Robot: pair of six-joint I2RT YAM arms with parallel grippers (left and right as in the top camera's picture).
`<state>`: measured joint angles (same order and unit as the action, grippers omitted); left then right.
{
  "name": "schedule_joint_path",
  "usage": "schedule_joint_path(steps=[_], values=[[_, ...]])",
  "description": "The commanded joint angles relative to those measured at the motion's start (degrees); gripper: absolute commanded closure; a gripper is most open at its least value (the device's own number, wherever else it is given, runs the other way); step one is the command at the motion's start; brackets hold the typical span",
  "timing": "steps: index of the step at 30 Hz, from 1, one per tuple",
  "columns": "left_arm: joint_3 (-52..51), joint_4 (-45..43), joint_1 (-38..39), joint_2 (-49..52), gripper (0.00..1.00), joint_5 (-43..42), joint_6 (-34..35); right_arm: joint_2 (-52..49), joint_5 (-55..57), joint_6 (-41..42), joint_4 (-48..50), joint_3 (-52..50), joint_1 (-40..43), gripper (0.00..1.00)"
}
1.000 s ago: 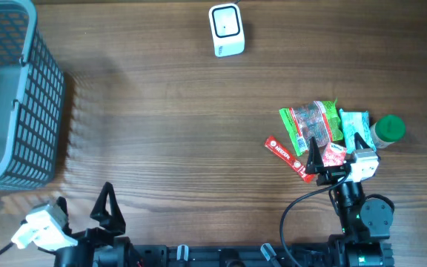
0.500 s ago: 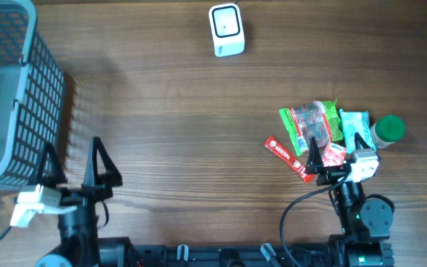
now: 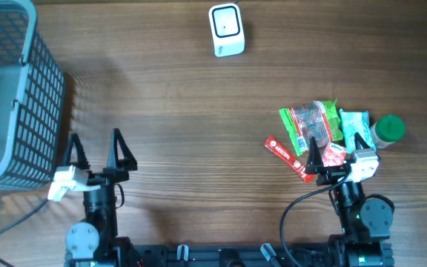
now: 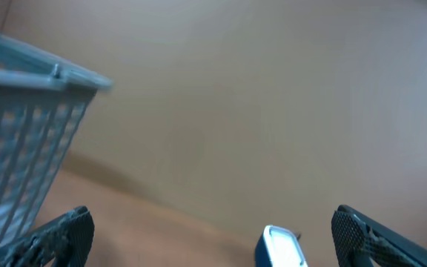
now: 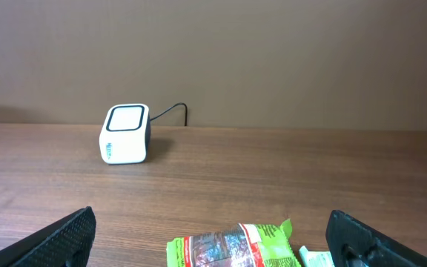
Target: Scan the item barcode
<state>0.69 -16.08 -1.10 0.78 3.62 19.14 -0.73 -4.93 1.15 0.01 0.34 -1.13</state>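
At the far left, a grey-blue mesh basket (image 3: 13, 96) is set on the brown wood-grain table (image 3: 184, 111). Just right of it, near the front edge, the left pincer (image 3: 95, 141) is held with its fingers spread apart and nothing between them. At the table's far edge, about midway, a white scanner (image 3: 226, 30) is seen standing, with a dark cable (image 5: 173, 111) arching behind it. Beyond that edge the room is closed by a plain tan wall (image 5: 273, 52). Further right, a small heap of goods lies on the table: a red stick pack (image 3: 282, 152), a green packet (image 3: 311, 122), a teal packet (image 3: 354, 122) and a green-capped bottle (image 3: 388, 127), packed close together. The right pincer (image 3: 336, 148) is poised over the near side of the heap, fingers wide apart, nothing clamped. The heap is well apart from the scanner.
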Motion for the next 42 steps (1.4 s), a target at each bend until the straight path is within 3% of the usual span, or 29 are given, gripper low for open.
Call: schedule_joint_path(steps=[1,7,22,42], values=[[-0.4,5.1,0.2,-0.6,0.00,0.5,-0.7,0.5,-0.7,-1.0,0.3,0.0,0.3,0.00],[-0.4,20.2,0.2,-0.6,0.00,0.5,-0.8,0.5,-0.7,-1.0,0.3,0.0,0.3,0.00],[-0.4,20.6,0.2,-0.6,0.00,-5.5,-23.5,0.5,-0.7,-1.0,0.3,0.0,0.3,0.00],[-0.4,20.5,0.2,-0.6,0.00,-5.5,-21.3,0.5,-0.7,-1.0,0.3,0.0,0.3,0.00]])
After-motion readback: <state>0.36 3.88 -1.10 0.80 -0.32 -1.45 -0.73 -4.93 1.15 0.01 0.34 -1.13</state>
